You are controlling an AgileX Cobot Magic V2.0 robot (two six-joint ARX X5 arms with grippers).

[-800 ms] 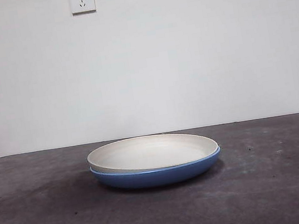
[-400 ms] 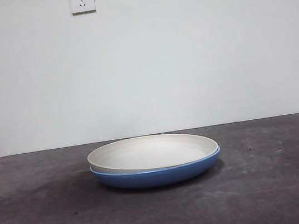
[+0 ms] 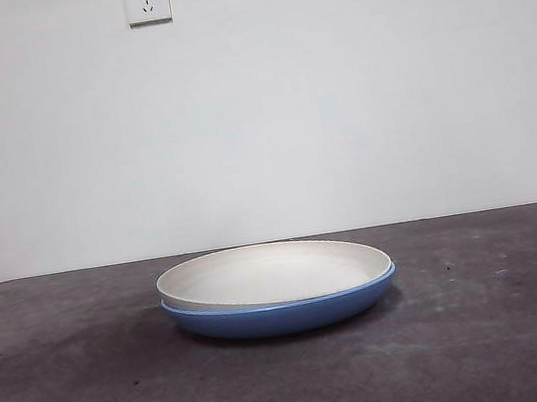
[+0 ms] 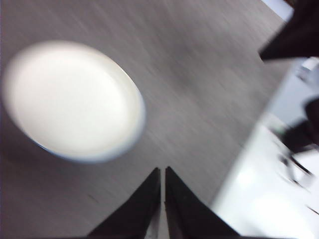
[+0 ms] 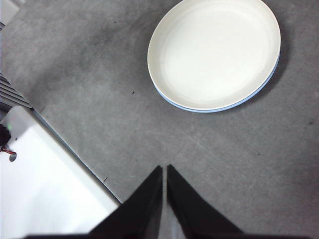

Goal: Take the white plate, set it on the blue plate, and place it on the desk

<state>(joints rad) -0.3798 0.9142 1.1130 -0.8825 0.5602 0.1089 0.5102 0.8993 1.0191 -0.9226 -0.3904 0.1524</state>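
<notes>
I saw the dark arm tip retreat into the top corner; both grippers, left gripper (image 4: 162,172) and right gripper (image 5: 164,169), closed and empty, hung high. The white plate (image 3: 274,273) sat nested in the blue plate (image 3: 284,315) on the desk (image 3: 75,392), stacking apparently done.

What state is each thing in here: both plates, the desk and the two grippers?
Matte cream-white round plate: nested in the blue one, tilted slightly, unheld.
Glossy blue round plate: upright on the desk, under the white plate.
Rough dark grey desk: bears the stack.
Left gripper: shut, empty, above the desk, away from the plates.
Right gripper: shut, empty, likewise away.
</notes>
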